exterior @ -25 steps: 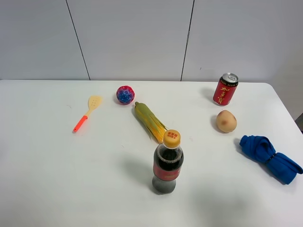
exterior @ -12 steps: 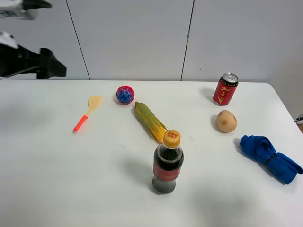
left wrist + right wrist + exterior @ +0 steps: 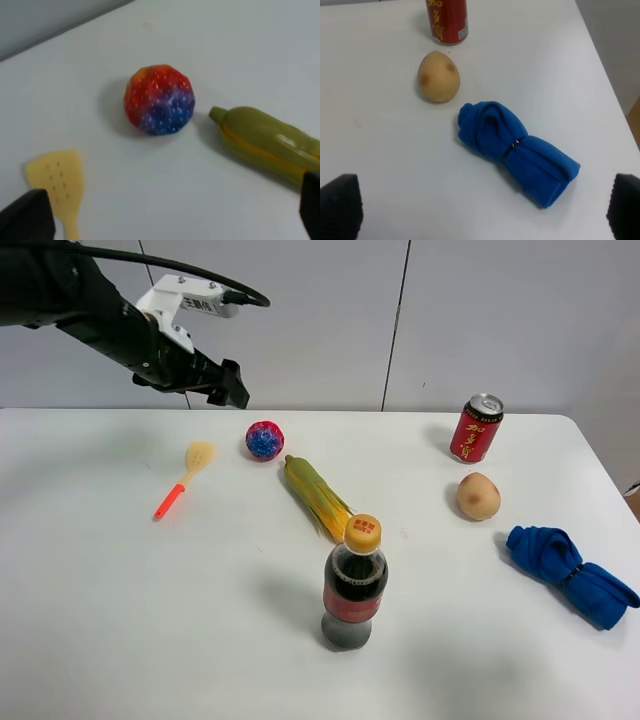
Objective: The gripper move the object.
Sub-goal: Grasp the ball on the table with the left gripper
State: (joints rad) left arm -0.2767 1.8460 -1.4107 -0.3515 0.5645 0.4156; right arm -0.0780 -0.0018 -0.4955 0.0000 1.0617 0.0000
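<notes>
Hovering in the upper left of the high view, the left end effector [image 3: 230, 392] has jaws spread apart; the ball [image 3: 265, 440] sits on the desk [image 3: 120, 590] just lower right of it, near the corn [image 3: 318, 498].

The black left arm [image 3: 95, 320] carries a white block [image 3: 185, 300], a looping black cable [image 3: 180, 262] and a black gripper [image 3: 230, 390]
</notes>
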